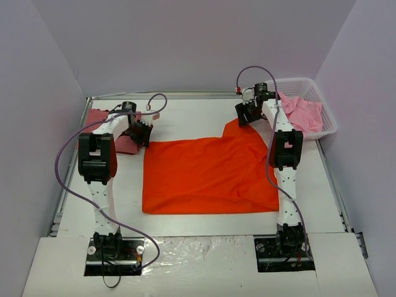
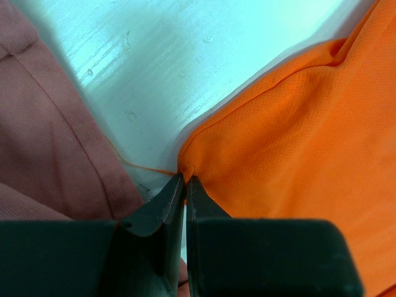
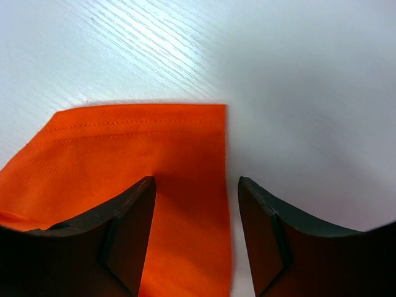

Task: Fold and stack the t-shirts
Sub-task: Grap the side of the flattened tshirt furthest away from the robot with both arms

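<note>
Currently, left gripper (image 2: 185, 179) jaws pinch only the orange-red t-shirt (image 1: 210, 176) hem corner; right gripper (image 3: 195, 185) jaws stand wide, empty. Lift now and you risk slippage.

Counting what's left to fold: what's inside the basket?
Light pink cloth lies heaped in the basket, filling most of it. How many shirts that is, and whether anything lies beneath, cannot be seen: the heap covers it.

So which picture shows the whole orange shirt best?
The top external view: the orange shirt lies spread flat, nearly all of it visible. The left wrist view shows only one corner, pinched by the shut left pincer; the right wrist view shows only a hemmed edge below the open right pincer.
</note>
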Available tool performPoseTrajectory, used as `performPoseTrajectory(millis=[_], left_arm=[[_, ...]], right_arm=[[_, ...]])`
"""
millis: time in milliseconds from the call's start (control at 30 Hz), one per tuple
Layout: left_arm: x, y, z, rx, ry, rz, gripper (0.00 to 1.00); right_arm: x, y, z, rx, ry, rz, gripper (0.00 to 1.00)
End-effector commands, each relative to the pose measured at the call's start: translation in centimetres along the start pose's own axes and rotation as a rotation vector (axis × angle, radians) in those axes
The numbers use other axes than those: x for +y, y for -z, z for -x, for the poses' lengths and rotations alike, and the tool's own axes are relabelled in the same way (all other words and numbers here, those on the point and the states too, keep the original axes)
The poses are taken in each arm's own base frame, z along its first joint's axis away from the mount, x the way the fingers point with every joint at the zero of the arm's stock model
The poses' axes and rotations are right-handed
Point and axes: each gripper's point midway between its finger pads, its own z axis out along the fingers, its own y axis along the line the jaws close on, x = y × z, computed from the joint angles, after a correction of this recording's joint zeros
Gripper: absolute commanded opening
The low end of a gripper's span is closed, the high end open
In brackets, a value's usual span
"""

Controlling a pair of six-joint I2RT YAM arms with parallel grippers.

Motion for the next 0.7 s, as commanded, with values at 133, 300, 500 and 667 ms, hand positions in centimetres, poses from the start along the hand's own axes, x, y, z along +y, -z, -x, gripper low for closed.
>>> performPoseTrajectory(millis=[133,300,500,667], left_arm=[[-0.7,1.8,1.3,-0.033,-0.015,0.004,0.02],[-0.7,1.7,1.1,-0.027,-0.012,-0.001,0.02],[-0.8,1.5,1.0,-0.024,-0.014,-0.007,0.02],[-0.8,1.0,0.6,-0.012,-0.007,-0.019,0.02]], right_arm=[[0.6,0.9,-4.3,0.114,-0.083,0.097,0.51],[0.8,0.6,-4.6,0.122,-0.092,0.111,0.45],[1.5,0.3,-5.3,0.139,-0.085,0.154,0.28],[1.7,0.3,-5.5,0.146,-0.080,0.160,0.15]])
